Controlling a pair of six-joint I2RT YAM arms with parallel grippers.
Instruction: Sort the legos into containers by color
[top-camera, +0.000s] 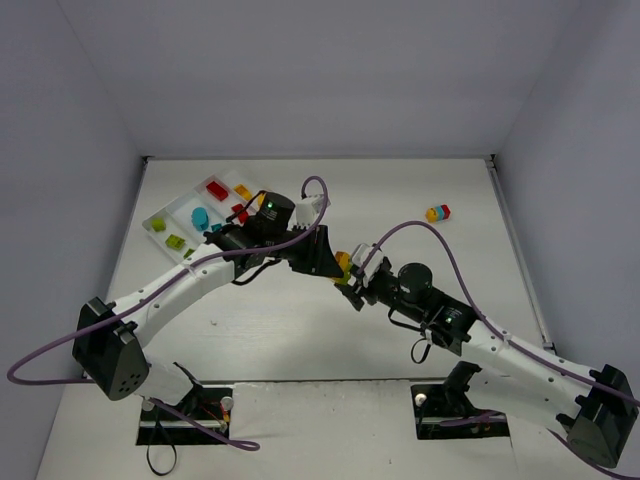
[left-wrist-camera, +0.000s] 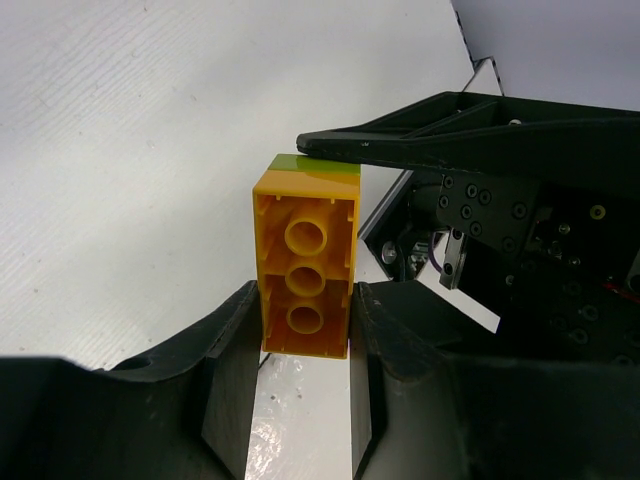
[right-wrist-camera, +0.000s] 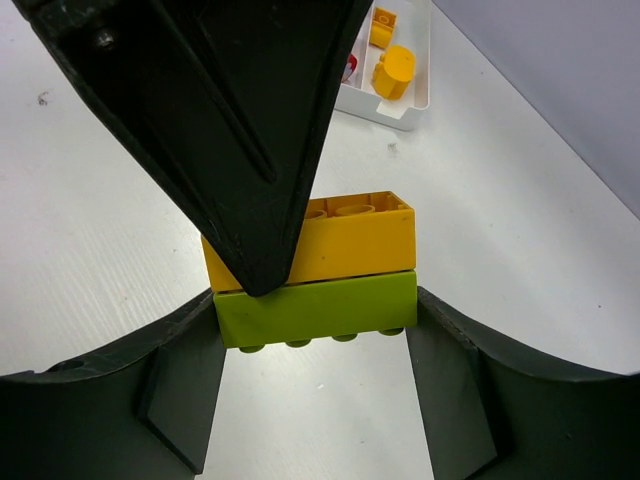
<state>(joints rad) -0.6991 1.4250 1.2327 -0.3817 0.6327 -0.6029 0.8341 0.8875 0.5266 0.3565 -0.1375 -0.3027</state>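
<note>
Glossy orange-yellow brick (right-wrist-camera: 340, 245), lime-green brick (right-wrist-camera: 315, 310), white tray (right-wrist-camera: 398, 114) (yellow pieces (right-wrist-camera: 395, 72) inside), red-and-yellow cluster (top-camera: 438, 212), purple cables (top-camera: 425, 226).

A: Middle passable?
B: No. Left gripper (left-wrist-camera: 305, 310) and right gripper (right-wrist-camera: 315, 312) meet there, clamping joined yellow brick (left-wrist-camera: 305, 240), green brick (right-wrist-camera: 335, 303).
A: Elsewhere?
B: Near table (top-camera: 300, 340) open. Tray (top-camera: 150, 225) blocks far left; brick stack (top-camera: 437, 212) far right.

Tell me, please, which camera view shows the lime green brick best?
The right wrist view: the lime green brick fills the centre, joined to the yellow brick. The left wrist view shows only a green sliver behind the yellow brick; in the top view it is small but visible.
</note>
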